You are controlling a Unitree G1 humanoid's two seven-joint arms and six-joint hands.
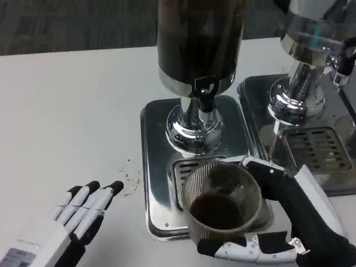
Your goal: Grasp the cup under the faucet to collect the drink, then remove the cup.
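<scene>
Above the steel drip tray point(158, 167) of the nearer dispenser point(200, 44), the clear cup point(223, 204) is held below and forward of the black faucet point(204, 92), holding dark drink. The right hand point(278, 222) grips the cup, fingers wrapped around its sides. The left hand point(78, 214) hovers over the white table point(67, 111), fingers apart, holding nothing. A second dispenser point(311, 50) stands to the right.

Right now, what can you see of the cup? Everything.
The cup is clear ribbed plastic, upright, with dark drink pooled in its bottom. It is held above the steel drip tray of the dark dispenser, just in front of the faucet. The right hand grips it, fingers wrapped around both sides.
</scene>
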